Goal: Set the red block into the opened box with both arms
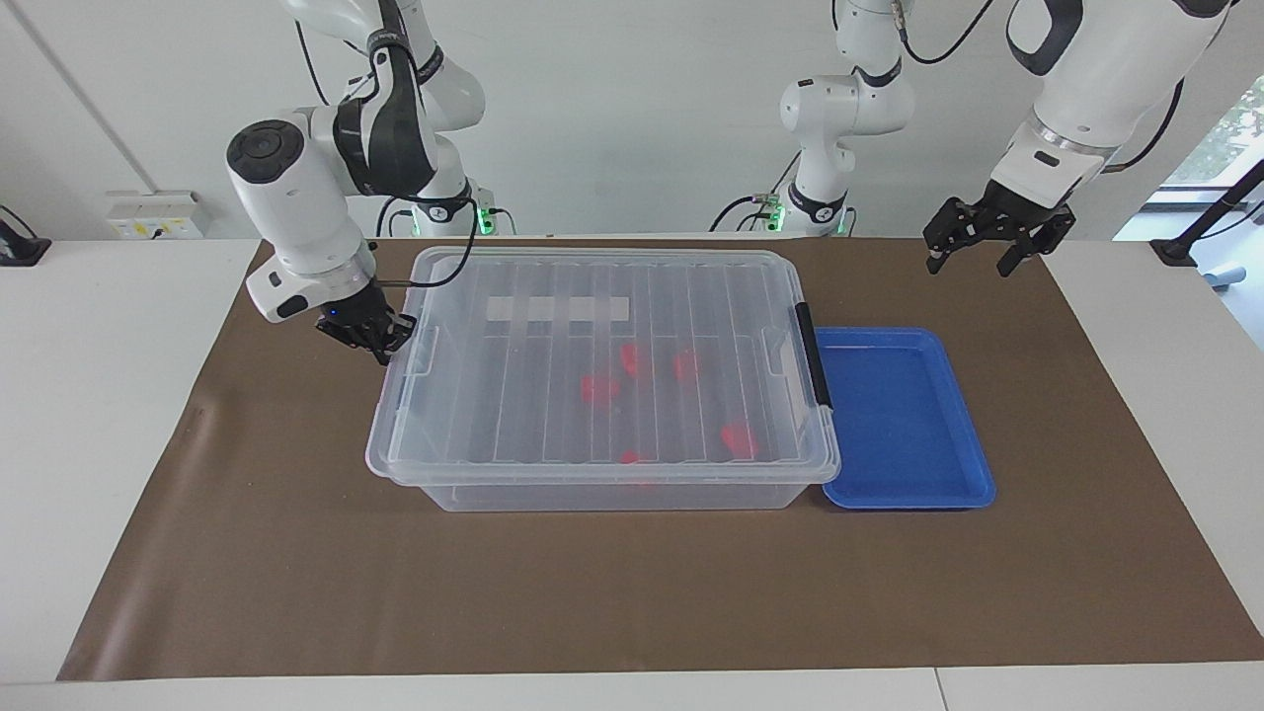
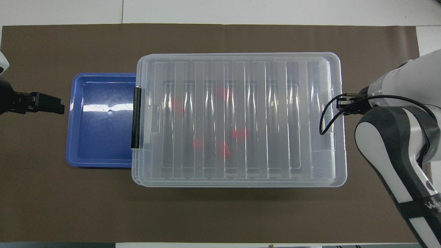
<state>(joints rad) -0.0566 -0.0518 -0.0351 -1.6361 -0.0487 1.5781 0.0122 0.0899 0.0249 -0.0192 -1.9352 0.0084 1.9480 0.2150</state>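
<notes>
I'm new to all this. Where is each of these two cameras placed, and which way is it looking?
Facing view: high across the table, looking at the robots; both arms show in part, the right pincer shut at the lid's end, the left pincer open, raised over the brown mat.
Overhead view: high above the robots' end, looking steeply down; only the two pincers and the right forearm show.
Both show the clear box, red blocks and blue tray, half a turn apart.
</notes>
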